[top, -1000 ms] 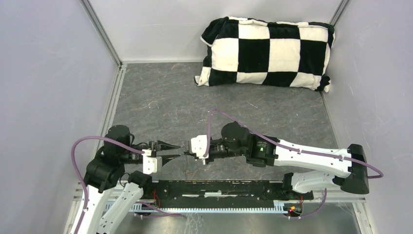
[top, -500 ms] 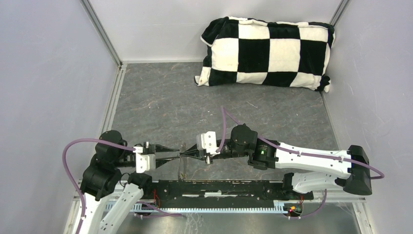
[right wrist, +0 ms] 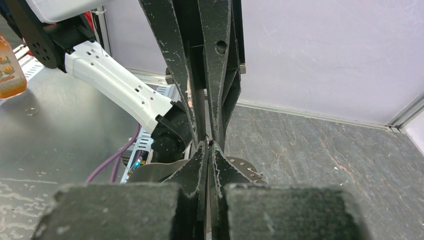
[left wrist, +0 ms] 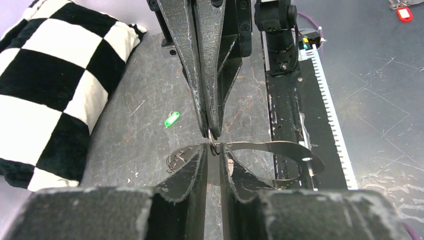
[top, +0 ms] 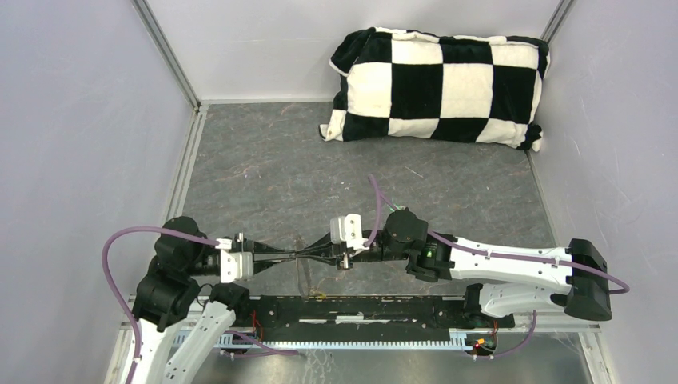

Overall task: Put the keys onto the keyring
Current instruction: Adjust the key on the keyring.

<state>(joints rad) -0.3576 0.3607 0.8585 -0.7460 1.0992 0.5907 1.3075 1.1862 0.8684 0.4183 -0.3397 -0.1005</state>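
Observation:
My two grippers meet tip to tip high above the table's near edge. The right gripper is shut on the keyring, a small wire ring at its tips, with a broad flat metal piece hanging below them. The left gripper faces it with its jaws nearly together. A narrow gap still shows between them, and the ring's edge sits in that gap at the fingertips. A bright green key tag lies flat on the grey table beyond the grippers, untouched.
A black-and-white checked pillow lies against the back wall. The black rail of the arm bases runs along the near edge, right below the grippers. Pale walls close in both sides. Off the table are a red tag and an orange bottle.
The left gripper has risen slightly with the right gripper's tips, and its jaws have narrowed around the ring. The right arm rose slightly and stayed shut.

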